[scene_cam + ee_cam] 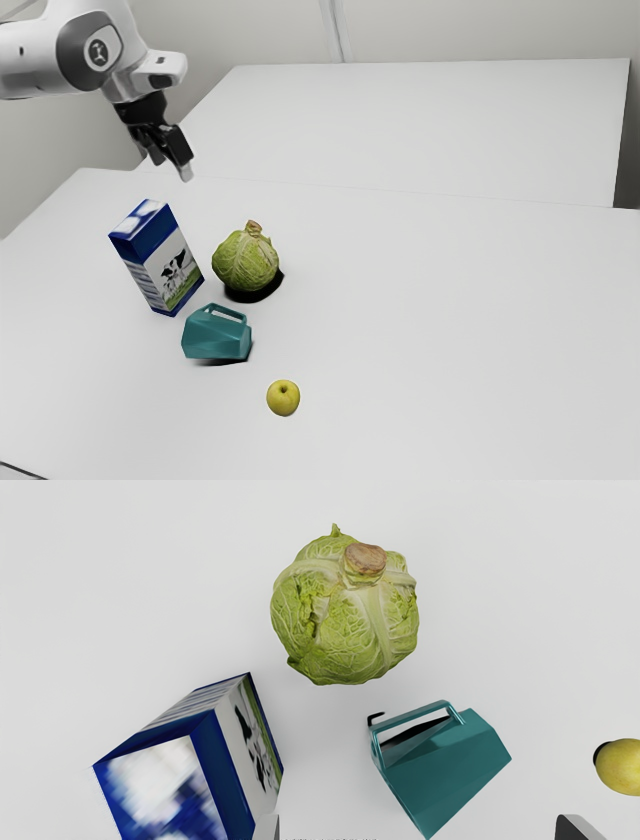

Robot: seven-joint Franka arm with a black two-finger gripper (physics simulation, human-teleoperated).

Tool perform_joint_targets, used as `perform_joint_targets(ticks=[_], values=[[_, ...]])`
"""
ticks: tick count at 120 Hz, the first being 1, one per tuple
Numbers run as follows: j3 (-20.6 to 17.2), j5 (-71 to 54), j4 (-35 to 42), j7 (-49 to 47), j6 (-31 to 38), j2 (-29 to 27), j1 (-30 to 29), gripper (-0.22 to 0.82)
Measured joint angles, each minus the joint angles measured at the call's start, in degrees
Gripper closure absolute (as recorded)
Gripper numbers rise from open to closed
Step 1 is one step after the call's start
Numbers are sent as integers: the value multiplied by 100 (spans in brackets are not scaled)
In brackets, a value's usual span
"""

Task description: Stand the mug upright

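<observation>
1. Surface [450, 300]: plain white; it bears the carton, cabbage, mug and apple.
2. Arm [60, 55]: white and grey, enters at the exterior view's upper left and reaches out over the surface.
3. Carton [158, 258]: stands on its base, blue top uppermost, a cow printed on one side. Located near the cabbage and the mug, touching neither.
4. Cabbage [245, 262]: green, whole, stalk end up. Located to the exterior view's right of the carton, a gap between them.
5. Mug [216, 335]: teal, faceted, found lying on its side on the surface, handle uppermost. Not upright. Located on the exterior camera's side of the cabbage, between carton and apple, apart from all three. Direction of the mouth cannot be determined.
6. Pincer [171, 166]: black, raised above the surface, well apart from the mug. Condition: released; in the wrist view the fingers [267, 828] stand wide apart with nothing gripped.
7. Apple [283, 398]: yellow, on the surface, nearest of the items to the exterior camera, to that view's right of the mug, with bare surface between.
</observation>
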State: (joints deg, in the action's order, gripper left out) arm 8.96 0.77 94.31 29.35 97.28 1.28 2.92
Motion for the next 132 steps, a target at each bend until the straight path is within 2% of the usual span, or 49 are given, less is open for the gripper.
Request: perform_joint_targets(ticks=[16, 36, 50, 58, 70, 85, 101, 117, 132], values=[[-1, -4, 422, -284, 73, -346, -107, 0], [-30, 11, 2120, -583, 550, -1694, -122, 0], [-195, 110, 3216, -752, 937, -2517, -548, 0], [-362, 232, 3607, -833, 1103, -2802, -885, 0], [-565, 431, 3935, -932, 1270, -3015, -1208, 0], [-831, 597, 4131, -1026, 1367, -3309, -1343, 0], [-929, 1078, 4653, -1005, 1430, -3494, -1704, 0], [-939, 1764, 4988, -654, 1657, -3365, -1913, 0], [-935, 3059, 5326, 126, 2011, -3053, -2038, 0]])
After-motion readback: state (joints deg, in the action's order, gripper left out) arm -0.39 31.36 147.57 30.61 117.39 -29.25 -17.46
